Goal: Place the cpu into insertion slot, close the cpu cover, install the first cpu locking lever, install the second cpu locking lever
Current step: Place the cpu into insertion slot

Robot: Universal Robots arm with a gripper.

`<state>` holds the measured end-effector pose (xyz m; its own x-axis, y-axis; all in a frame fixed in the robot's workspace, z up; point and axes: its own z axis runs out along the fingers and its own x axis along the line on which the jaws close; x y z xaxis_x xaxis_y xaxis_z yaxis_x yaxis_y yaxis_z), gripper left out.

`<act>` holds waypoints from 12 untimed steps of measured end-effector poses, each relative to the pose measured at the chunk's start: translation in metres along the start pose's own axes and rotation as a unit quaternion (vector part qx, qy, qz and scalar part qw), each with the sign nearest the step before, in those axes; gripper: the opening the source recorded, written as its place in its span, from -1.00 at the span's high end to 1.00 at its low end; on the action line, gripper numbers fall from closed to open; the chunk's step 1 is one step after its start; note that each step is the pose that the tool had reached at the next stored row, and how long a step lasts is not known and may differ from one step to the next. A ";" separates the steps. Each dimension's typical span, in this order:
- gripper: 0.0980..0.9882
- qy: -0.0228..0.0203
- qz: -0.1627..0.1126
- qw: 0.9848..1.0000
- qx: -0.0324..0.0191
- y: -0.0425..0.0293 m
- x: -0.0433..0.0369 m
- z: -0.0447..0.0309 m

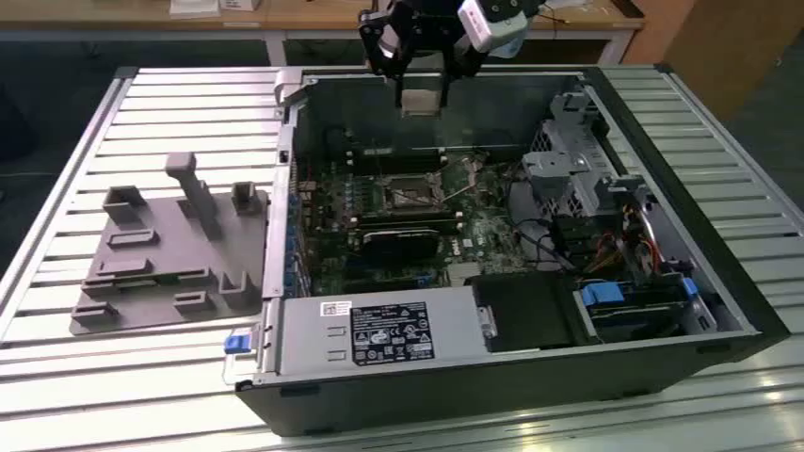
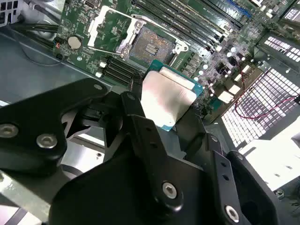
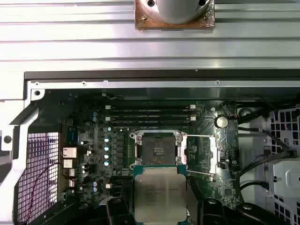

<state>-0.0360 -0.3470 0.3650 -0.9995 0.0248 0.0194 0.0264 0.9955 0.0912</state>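
My gripper point(image 1: 421, 92) hangs above the far wall of the open computer case point(image 1: 289, 169), shut on the cpu point(image 1: 421, 102). Both wrist views show the cpu point(image 2: 166, 98) point(image 3: 159, 194), a pale silvery square on a green edge, clamped between the black fingers point(image 2: 136, 110) point(image 3: 117, 208). The insertion slot point(image 3: 158, 147) point(image 2: 150, 44) point(image 1: 409, 196) lies bare on the green motherboard, well below the chip. The cpu cover point(image 3: 212, 154) point(image 2: 96, 21) is swung open to one side of the slot, with thin silvery lever rods point(image 3: 199, 136) beside it.
Long black memory slots point(image 3: 150, 115) run along the far side of the socket. In the case sit a black card point(image 1: 402, 240), a power supply point(image 1: 371, 334) and a grey drive cage point(image 1: 590, 179) with cables. A grey fixture point(image 1: 169, 250) stands on the slatted table at the exterior view's left.
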 end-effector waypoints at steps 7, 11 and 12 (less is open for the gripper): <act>0.01 0.000 0.000 1.000 0.000 0.0000 0.0000 0.0000; 0.01 0.000 0.000 1.000 0.000 0.0000 0.0001 0.0000; 0.01 0.000 0.000 1.000 0.000 0.0000 0.0001 0.0002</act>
<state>-0.0361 -0.3470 0.3648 -0.9995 0.0246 0.0190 0.0263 0.9955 0.0915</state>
